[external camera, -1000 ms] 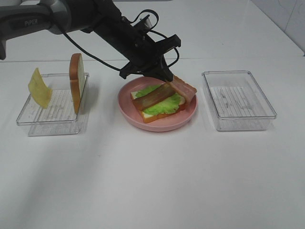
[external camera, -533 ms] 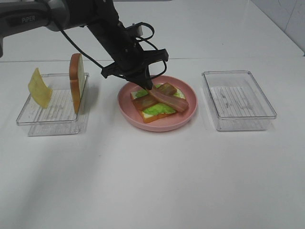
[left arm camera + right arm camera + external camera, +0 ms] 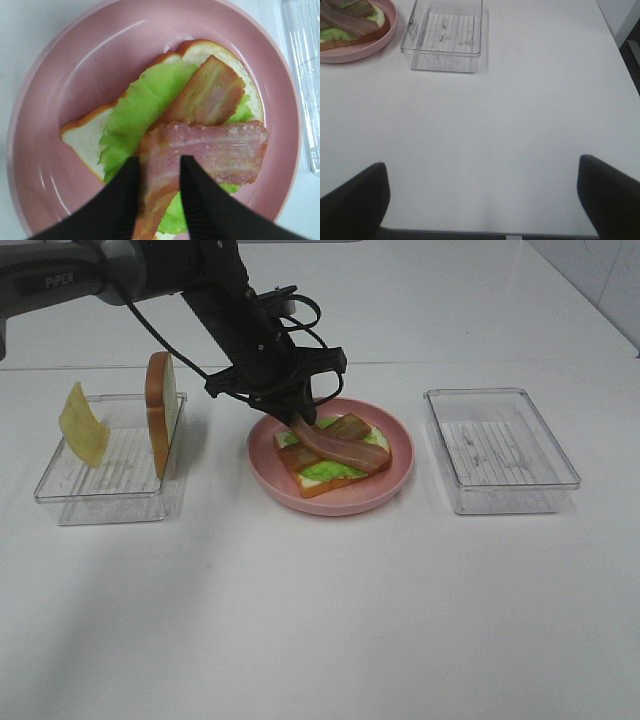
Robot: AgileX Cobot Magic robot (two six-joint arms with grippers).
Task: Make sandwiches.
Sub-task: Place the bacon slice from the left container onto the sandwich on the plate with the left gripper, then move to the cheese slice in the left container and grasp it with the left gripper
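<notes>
Your left fingers [image 3: 205, 200] straddle one end of the top bacon [image 3: 215, 150], grip or release I can't tell, it lies crossed over the other bacon [image 3: 215, 90], lettuce [image 3: 135, 110] and bread [image 3: 82, 140] just beyond them, so cheese [image 3: 82, 425] and second bread [image 3: 160, 425], well off in the tray [image 3: 60, 490], are left to add; right gripper [image 3: 481, 165] gapes empty.

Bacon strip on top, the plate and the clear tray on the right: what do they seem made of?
Bacon strip: probably soft rubbery plastic, slightly glossy; it bends over the layers beneath. Plate: smooth pink plastic or melamine, cannot tell which; soft sheen on the rim. Tray: clear hard plastic, ribbed floor; the table shows through.
</notes>
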